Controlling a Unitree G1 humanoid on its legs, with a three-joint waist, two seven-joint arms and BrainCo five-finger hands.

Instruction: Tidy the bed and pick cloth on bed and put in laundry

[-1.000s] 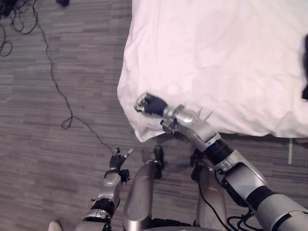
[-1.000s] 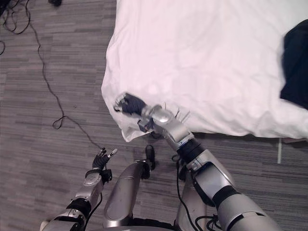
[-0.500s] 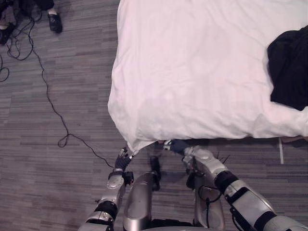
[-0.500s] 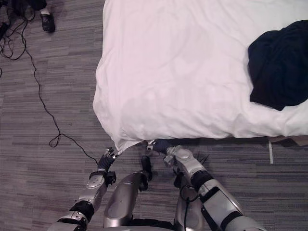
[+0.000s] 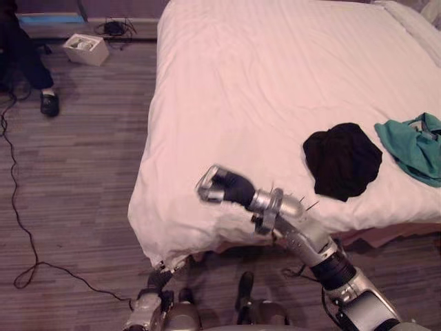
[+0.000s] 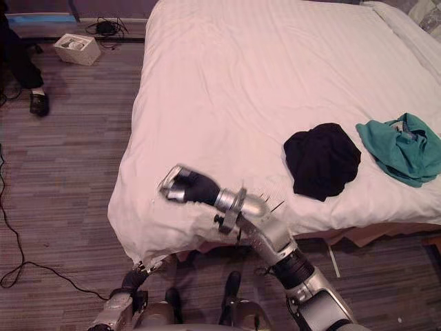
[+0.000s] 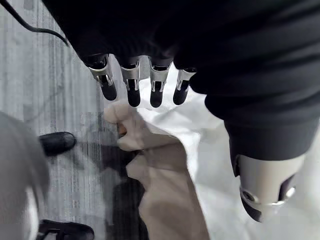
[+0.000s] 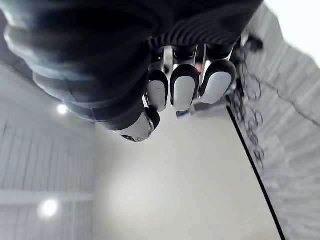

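A black cloth [image 5: 342, 159] lies crumpled on the white bed sheet [image 5: 241, 76] near the bed's front edge. A teal cloth [image 5: 412, 145] lies just to its right. My right hand [image 5: 219, 186] is raised over the bed's front left corner with its fingers [image 8: 184, 91] curled and nothing in them; it is well left of the black cloth. My left hand [image 5: 159, 278] is low by the hanging sheet corner [image 7: 165, 160]. Its fingers [image 7: 133, 87] are straight just above that corner and hold nothing.
A person's dark leg and shoe [image 5: 47, 103] stand on the grey floor at the far left, near a small white box [image 5: 85, 49]. A pillow [image 5: 417, 19] lies at the bed's far right corner. Bare floor runs along the bed's left side.
The camera has tilted up, bringing the far bed and the teal cloth into view. My right hand rose from under the bed's front edge to above the corner.
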